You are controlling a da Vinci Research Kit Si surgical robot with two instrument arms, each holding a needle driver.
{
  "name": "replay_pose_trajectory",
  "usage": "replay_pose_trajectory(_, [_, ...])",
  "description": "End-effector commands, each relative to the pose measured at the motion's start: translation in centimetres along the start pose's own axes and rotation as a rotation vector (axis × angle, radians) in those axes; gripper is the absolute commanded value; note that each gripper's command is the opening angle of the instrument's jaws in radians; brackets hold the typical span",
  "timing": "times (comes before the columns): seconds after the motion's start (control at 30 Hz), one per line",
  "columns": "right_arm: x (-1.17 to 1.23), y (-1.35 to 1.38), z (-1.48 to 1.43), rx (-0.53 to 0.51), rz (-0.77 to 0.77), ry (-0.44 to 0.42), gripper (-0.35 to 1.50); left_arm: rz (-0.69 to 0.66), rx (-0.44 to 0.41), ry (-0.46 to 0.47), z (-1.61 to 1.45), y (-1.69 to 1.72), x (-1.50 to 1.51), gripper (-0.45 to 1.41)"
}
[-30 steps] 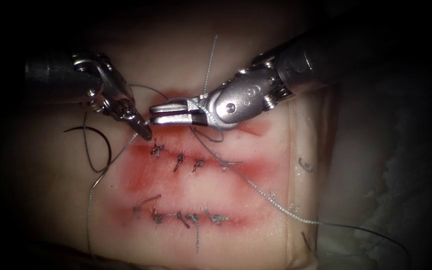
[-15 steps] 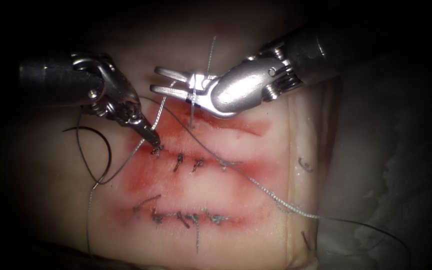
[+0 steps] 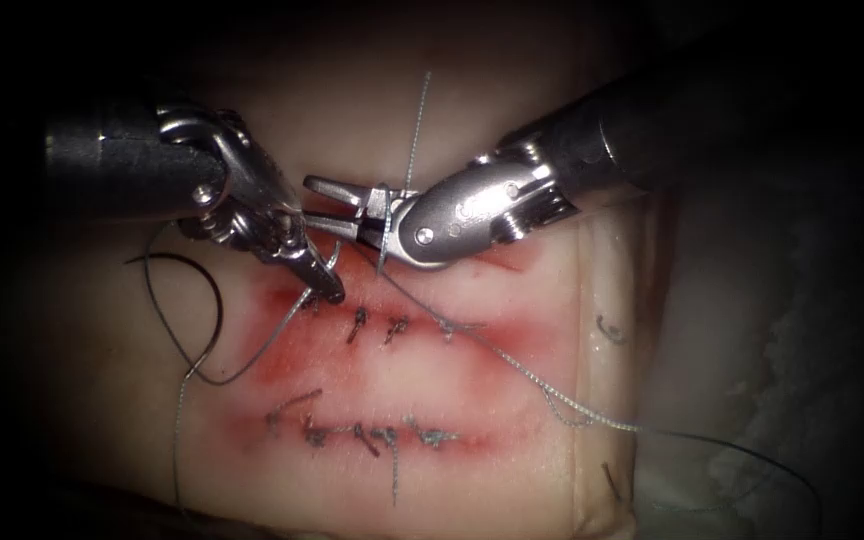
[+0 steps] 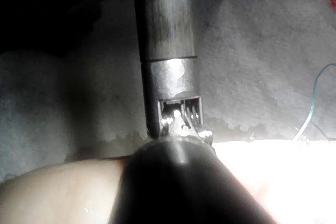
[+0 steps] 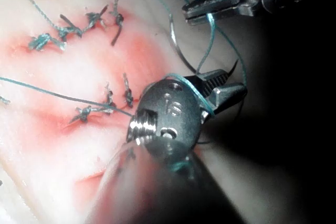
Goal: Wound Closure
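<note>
Tissue [image 3: 512,400] beneath; needle [image 3: 214,300] left of left pincer [image 3: 324,285] clenched on thread [image 3: 282,325]; right pincer [image 3: 337,205] released.

1. You have two tools in the endoscope view: the left tool [image 3: 324,290], closed on the thread [image 3: 418,125], and the right tool [image 3: 317,200], jaws parted and holding nothing, with thread draped over it.
2. You have one needle [image 3: 218,300], a dark curve lying free on the tissue [image 3: 512,400], left of the cut and held by neither tool.
3. You have two stitched rows: the upper row [image 3: 357,322] and the lower row [image 3: 367,437].
4. You can count four knots in the upper row. The lower row has four or five, too tangled to separate.
5. You have two short cut ends of thread at the tissue's right edge, one [image 3: 607,330] higher and one [image 3: 612,482] lower.
6. You have three bands of red fluid [image 3: 282,365], one along each row and one along the unstitched cut above them.
</note>
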Motion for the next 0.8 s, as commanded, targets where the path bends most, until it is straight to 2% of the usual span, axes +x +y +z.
replay_pose_trajectory(0.03, [0.08, 0.05, 0.07, -0.044, -0.016, -0.010, 0.24, 0.022, -0.007, 0.009, -0.04, 0.03, -0.10, -0.45])
replay_pose_trajectory(0.1, [0.15, 0.13, 0.05, -0.101, -0.037, -0.017, 0.24, 0.051, -0.016, 0.015, -0.11, 0.05, -0.11, -0.45])
replay_pose_trajectory(0.17, [0.18, 0.21, 0.06, -0.167, -0.044, -0.045, 0.34, 0.096, -0.023, 0.031, -0.16, 0.08, -0.14, -0.45])
replay_pose_trajectory(0.23, [0.17, 0.26, 0.08, -0.212, -0.048, -0.073, 0.36, 0.149, -0.043, 0.037, -0.17, 0.12, -0.17, -0.45])
replay_pose_trajectory(0.27, [0.14, 0.29, 0.12, -0.261, -0.059, -0.099, 0.37, 0.218, -0.063, 0.067, -0.16, 0.16, -0.18, -0.45])
replay_pose_trajectory(0.33, [0.11, 0.32, 0.14, -0.288, -0.068, -0.117, 0.37, 0.341, -0.114, 0.116, -0.14, 0.22, -0.20, -0.45])
replay_pose_trajectory(0.43, [0.05, 0.37, 0.15, -0.327, -0.071, -0.152, 0.36, 0.375, -0.224, 0.163, -0.16, 0.34, -0.23, -0.45])
replay_pose_trajectory(0.73, [-0.07, 0.43, 0.13, -0.413, -0.061, -0.286, 0.36, 0.380, -0.283, 0.157, -0.12, 0.59, -0.20, -0.45])
replay_pose_trajectory(0.8, [-0.09, 0.40, 0.12, -0.429, -0.051, -0.312, 0.47, 0.371, -0.292, 0.155, -0.05, 0.64, -0.16, -0.45])
